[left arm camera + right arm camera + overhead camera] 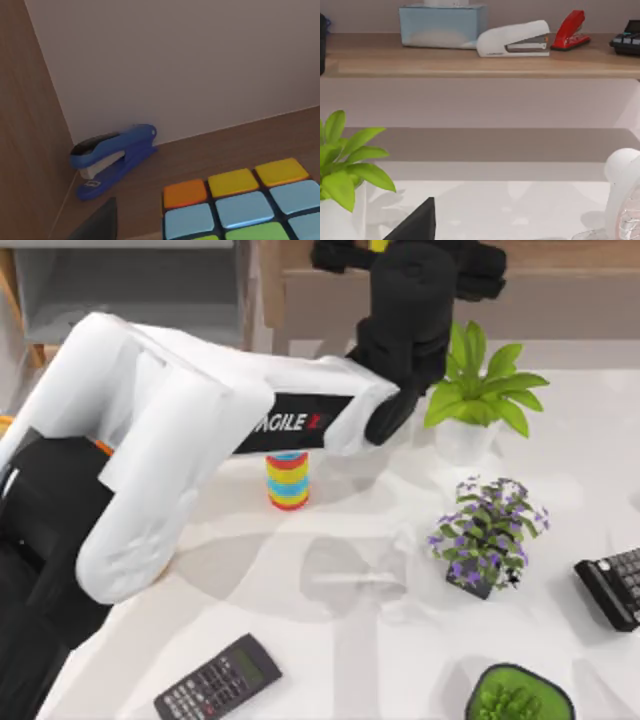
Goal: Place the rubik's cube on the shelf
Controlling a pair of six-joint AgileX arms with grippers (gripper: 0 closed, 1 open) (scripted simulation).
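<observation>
Left gripper (375,248), rubik's cube (240,202) beside blue stapler (112,157).

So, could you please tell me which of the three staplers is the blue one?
The blue stapler is the one in the wooden corner beside the rubik's cube; the white stapler and red stapler sit together on the shelf.

A: Soft, even light is falling from above; the white table (330,640) is showing faint grey shadows under the left arm (170,450).

B: No harsh glare is appearing. The shelf (210,150) corner is sitting dimmer, with the blue stapler (112,157) casting only a slight shadow.
</observation>
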